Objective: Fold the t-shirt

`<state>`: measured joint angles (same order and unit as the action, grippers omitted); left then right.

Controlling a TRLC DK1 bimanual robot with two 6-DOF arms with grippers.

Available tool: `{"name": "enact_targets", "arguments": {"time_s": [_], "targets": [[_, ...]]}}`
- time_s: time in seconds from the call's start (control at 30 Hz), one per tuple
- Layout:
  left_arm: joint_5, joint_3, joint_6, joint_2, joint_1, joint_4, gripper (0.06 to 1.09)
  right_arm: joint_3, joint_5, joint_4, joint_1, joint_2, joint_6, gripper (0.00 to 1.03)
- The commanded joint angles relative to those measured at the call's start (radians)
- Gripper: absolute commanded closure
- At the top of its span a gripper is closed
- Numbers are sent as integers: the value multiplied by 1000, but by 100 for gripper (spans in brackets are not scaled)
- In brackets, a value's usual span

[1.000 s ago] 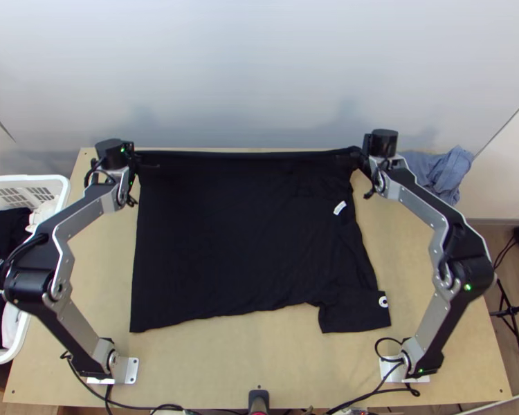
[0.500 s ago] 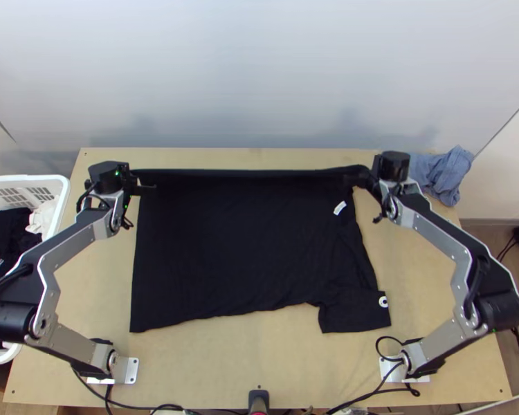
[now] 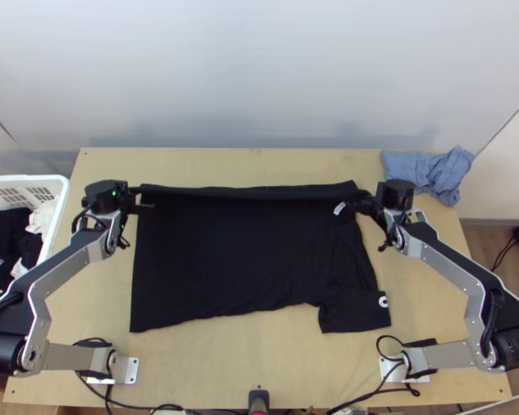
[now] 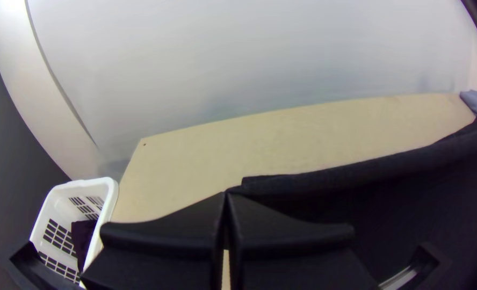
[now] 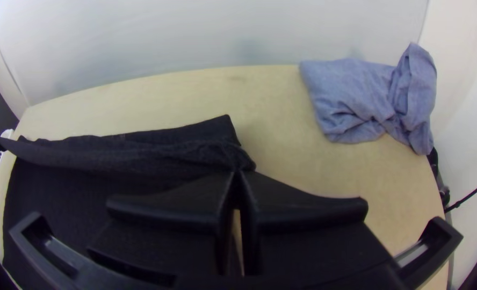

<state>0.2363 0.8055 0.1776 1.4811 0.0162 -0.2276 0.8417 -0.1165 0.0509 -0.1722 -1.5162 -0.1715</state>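
In the top view my left gripper point(image 3: 140, 198) and my right gripper point(image 3: 360, 200) hold the two ends of the black t-shirt's point(image 3: 246, 256) far edge. The shirt lies spread, with that edge stretched between them as a raised strip over the cloth. A sleeve with a round white mark lies flat at the near right. In the left wrist view my left gripper point(image 4: 226, 194) is shut on a corner of the t-shirt point(image 4: 367, 174). Seen from the right wrist, my right gripper point(image 5: 238, 173) is shut on the bunched other end of the t-shirt's edge point(image 5: 142, 158).
A blue-grey cloth point(image 3: 429, 173) lies crumpled at the table's far right corner. Beside the table's left edge stands a white basket point(image 3: 60, 190) with dark and white clothes. Bare wood point(image 3: 225, 162) shows beyond the shirt.
Both grippers have moved toward the near side, bringing the held edge down the picture. They have stayed about as far apart as before. The near part of the shirt has stayed put.
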Motion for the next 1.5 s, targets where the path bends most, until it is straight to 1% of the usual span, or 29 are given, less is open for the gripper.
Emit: {"name": "enact_targets", "arguments": {"time_s": [0.0, 0.13, 0.23, 0.27, 0.3, 0.33, 0.37, 0.4, 0.43, 0.47, 0.5, 0.57, 0.63, 0.7, 0.8, 0.83, 0.9, 0.97, 1.0, 1.07, 1.13, 1.23, 1.3, 1.37, 1.47], "targets": [[0, -97, 10, -59, 7, 2, 105, -62, 11, 1, -7, 30, -2, 100], [0, -123, 10, -73, 8, 19, 105, -85, 29, 0, -16, 27, 4, 100], [-2, -126, 8, -70, 24, 85, 105, -104, 51, 1, -15, 22, 7, 100], [0, -124, 10, -71, 37, 120, 104, -105, 69, 1, -15, 21, 10, 98], [0, -124, 10, -71, 42, 146, 97, -112, 77, 0, -16, 21, 15, 81], [-2, -126, 10, -71, 44, 163, 86, -122, 80, -3, -23, 25, 20, 52], [-2, -126, 8, -70, 44, 191, 71, -135, 83, -11, -29, 27, 24, 22], [-3, -124, 0, -67, 44, 214, 54, -145, 87, -14, -33, 27, 30, 6], [-6, -120, -10, -61, 42, 252, 27, -148, 100, -23, -33, 25, 41, 3], [-26, -109, -12, -53, 44, 315, 8, -147, 117, -51, -33, 27, 52, 3], [-45, -98, -12, -50, 44, 370, 10, -144, 118, -68, -32, 28, 55, 3], [-66, -98, -12, -67, 45, 442, 10, -144, 132, -108, -29, 65, 66, 3], [-75, -120, -27, -124, 44, 475, 10, -155, 158, -132, -26, 123, 72, 3], [-112, -144, -41, -212, 44, 508, 10, -155, 190, -197, -23, 189, 75, 3], [-189, -160, -92, -386, 31, 577, 10, -153, 244, -319, -21, 303, 86, 3], [-218, -160, -122, -444, 13, 602, 10, -148, 268, -372, -21, 344, 95, 3], [-292, -150, -138, -567, -10, 674, 10, -130, 333, -505, -21, 427, 110, 3], [-293, -140, -147, -686, -4, 751, 10, -110, 397, -637, -30, 496, 136, 4], [-296, -141, -148, -736, 10, 795, 10, -104, 413, -686, -39, 524, 147, 4], [-295, -147, -148, -806, 64, 895, 11, -87, 428, -793, -69, 556, 167, 4], [-295, -154, -145, -828, 73, 987, 11, -76, 436, -878, -87, 561, 179, 4], [-295, -154, -135, -826, 44, 1057, 11, -92, 445, -953, -87, 574, 225, 4], [-295, -143, -76, -818, 16, 1082, 11, -99, 457, -996, -79, 582, 254, 4], [-292, -134, -17, -792, 10, 1094, 11, -98, 488, -1056, -79, 584, 283, 4], [-292, -112, 54, -708, -4, 1166, 11, -98, 506, -1068, -79, 590, 302, 4]]}}
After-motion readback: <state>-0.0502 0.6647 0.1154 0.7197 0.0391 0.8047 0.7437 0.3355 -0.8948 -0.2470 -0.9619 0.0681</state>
